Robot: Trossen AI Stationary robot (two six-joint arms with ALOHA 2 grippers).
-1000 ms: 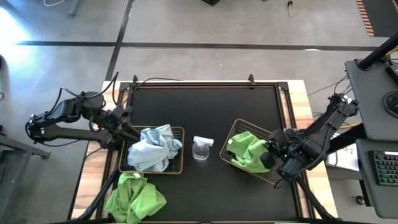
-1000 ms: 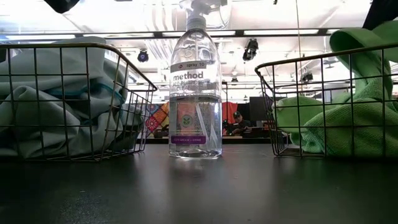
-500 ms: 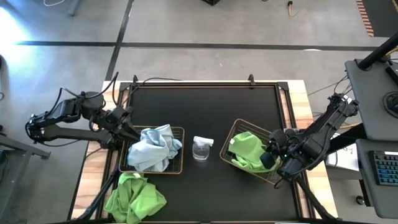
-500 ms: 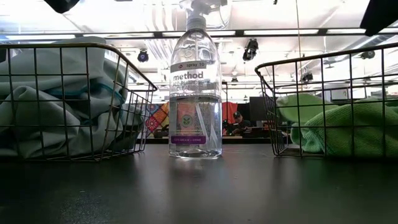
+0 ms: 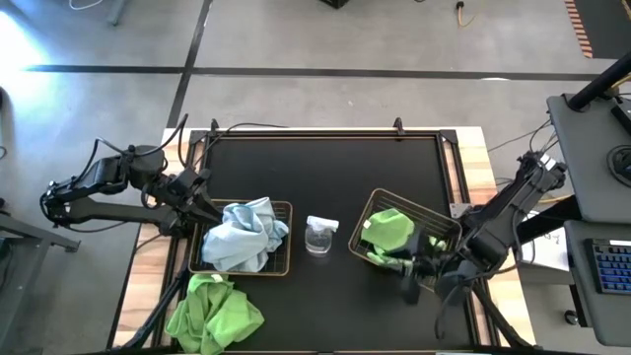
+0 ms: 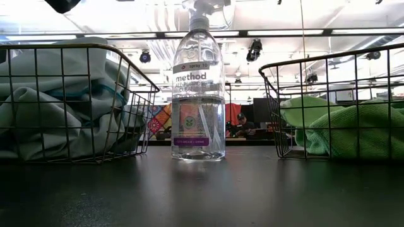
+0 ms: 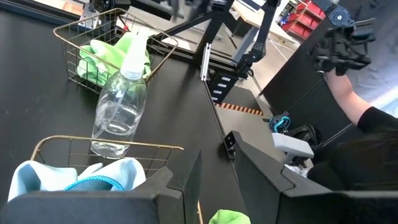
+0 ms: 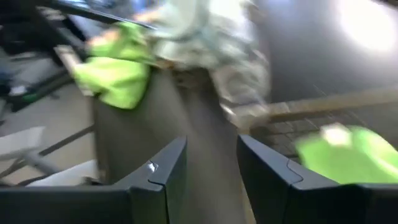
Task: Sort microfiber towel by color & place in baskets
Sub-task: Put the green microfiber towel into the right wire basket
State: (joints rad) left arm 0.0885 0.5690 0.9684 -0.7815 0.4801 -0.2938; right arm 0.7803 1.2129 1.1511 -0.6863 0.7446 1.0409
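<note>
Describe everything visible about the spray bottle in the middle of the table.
The spray bottle is clear plastic, holds clear liquid, and has a white trigger sprayer on top. A white label reads "method", with a purple band near its base. It stands upright on the black table, between the basket of pale blue towels and the basket of green towels. It stands apart from both baskets, and neither hand touches it.

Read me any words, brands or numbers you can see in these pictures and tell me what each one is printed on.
"method": brand name on the white label of the clear spray bottle, in the low view.
"spray": on the small band at the top of that label; the characters after it are too small to read.
The fine print under the brand name and the purple strip near the bottle's base are too small to read.
No other text is legible in any view.
</note>
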